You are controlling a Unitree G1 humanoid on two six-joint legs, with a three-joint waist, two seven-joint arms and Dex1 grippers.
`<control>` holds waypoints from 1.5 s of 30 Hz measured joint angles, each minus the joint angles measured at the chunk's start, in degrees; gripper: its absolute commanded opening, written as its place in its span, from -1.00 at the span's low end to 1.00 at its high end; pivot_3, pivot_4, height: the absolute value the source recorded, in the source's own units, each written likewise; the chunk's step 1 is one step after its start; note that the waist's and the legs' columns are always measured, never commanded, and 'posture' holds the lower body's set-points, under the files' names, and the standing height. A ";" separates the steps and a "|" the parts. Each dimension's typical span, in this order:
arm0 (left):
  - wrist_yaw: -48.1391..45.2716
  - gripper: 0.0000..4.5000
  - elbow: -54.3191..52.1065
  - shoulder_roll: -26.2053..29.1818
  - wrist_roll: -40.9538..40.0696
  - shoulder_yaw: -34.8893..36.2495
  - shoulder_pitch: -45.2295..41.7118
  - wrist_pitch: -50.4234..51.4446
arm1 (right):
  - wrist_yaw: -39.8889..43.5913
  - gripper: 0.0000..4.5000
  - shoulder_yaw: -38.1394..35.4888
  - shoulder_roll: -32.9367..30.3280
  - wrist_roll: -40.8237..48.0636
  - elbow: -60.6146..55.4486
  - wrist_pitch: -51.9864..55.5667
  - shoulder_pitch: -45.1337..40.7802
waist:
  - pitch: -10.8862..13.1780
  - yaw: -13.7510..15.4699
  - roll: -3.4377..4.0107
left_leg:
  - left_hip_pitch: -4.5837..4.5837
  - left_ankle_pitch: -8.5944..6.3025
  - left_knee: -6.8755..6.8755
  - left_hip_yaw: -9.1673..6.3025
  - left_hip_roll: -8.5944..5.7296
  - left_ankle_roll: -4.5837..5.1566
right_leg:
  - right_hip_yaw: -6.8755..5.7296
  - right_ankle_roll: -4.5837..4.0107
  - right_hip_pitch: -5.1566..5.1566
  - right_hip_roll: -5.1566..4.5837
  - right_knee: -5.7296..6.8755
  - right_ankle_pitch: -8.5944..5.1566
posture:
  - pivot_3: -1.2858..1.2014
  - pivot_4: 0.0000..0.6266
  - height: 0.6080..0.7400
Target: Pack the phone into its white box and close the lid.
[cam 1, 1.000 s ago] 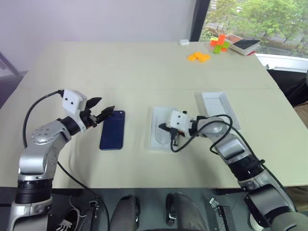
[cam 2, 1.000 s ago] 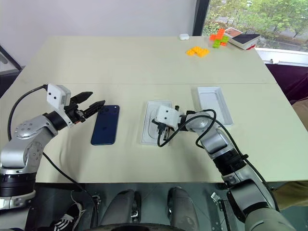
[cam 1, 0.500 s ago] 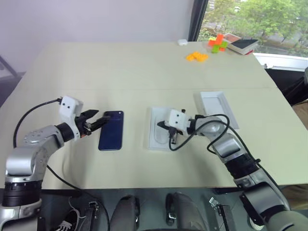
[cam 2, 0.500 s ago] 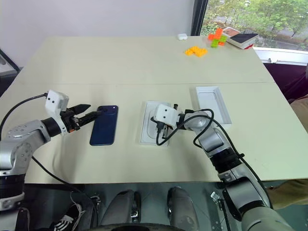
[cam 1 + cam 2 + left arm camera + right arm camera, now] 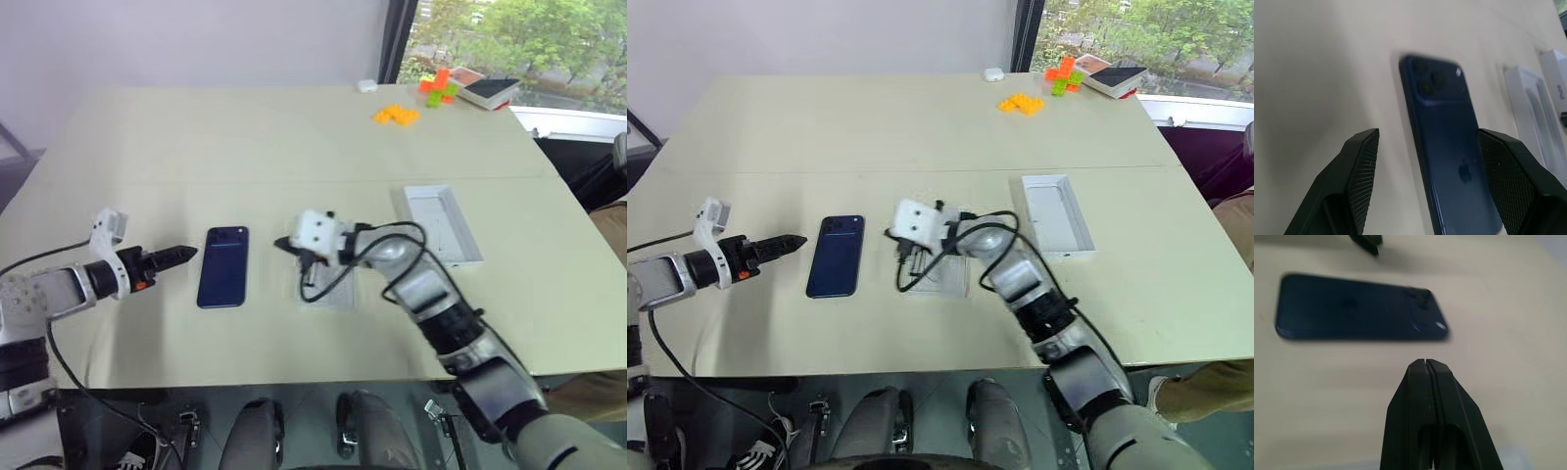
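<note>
Right gripper point(image 5: 284, 242) has swung left toward the phone point(image 5: 223, 266); left gripper point(image 5: 186, 253) drew back.
Right fingers pressed together, empty; left fingers spread wide, empty.

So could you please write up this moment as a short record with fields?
phone: flat on the table, back up, ungripped
left gripper: open, beside the phone
right gripper: shut, between the phone and the flat white piece
open white tray: empty, to the robot's right
far corner: orange blocks
</note>
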 measured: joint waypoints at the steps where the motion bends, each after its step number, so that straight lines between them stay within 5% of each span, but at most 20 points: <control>1: 0.38 0.48 0.15 -0.68 -0.05 -0.07 -0.66 0.90 | -0.28 -0.99 0.52 1.76 -0.02 0.68 1.81 -0.90 | 0.00 0.05 0.00 | -0.01 0.08 0.00 0.00 0.00 -0.14 | 0.00 0.00 -0.01 -0.01 0.01 0.00 | 0.03 -0.52 1.00; 12: 1.22 0.48 2.03 -1.93 1.43 -2.94 -3.46 4.37 | 2.46 -0.99 4.58 5.00 -0.58 6.79 18.96 -6.55 | -0.05 0.24 -0.06 | 0.01 0.06 -0.01 -0.02 -0.06 -0.10 | 0.02 -0.01 -0.01 -0.09 0.07 0.00 | 0.03 -0.52 1.00; 21: 1.22 0.48 5.18 -5.39 2.74 -3.47 -6.08 4.46 | -1.54 -0.99 5.50 9.98 -3.11 16.40 17.67 -10.91 | -0.08 0.23 -0.04 | 0.51 0.04 0.00 -0.01 -0.10 -0.05 | 0.07 -0.04 0.24 -0.14 0.46 0.01 | 0.03 -0.52 1.00; 42: -0.75 0.48 9.90 -10.29 2.93 -3.74 -9.21 6.52 | -2.13 -0.99 4.72 8.76 -4.27 18.25 14.50 -10.97 | -0.09 0.15 -0.04 | 0.88 0.04 -0.05 -0.09 -0.17 -0.04 | 0.12 -0.05 0.66 -0.25 0.40 0.01 | 0.03 -0.52 1.00; 45: -0.93 0.14 10.18 -10.31 2.85 -3.28 -8.54 5.91 | -2.16 -1.00 4.71 8.59 -4.46 18.25 14.30 -10.97 | -0.09 -0.02 -0.04 | 0.88 0.04 -0.08 -0.09 -0.15 -0.04 | 0.13 -0.05 0.64 -0.27 0.40 0.01 | 0.03 -0.52 1.00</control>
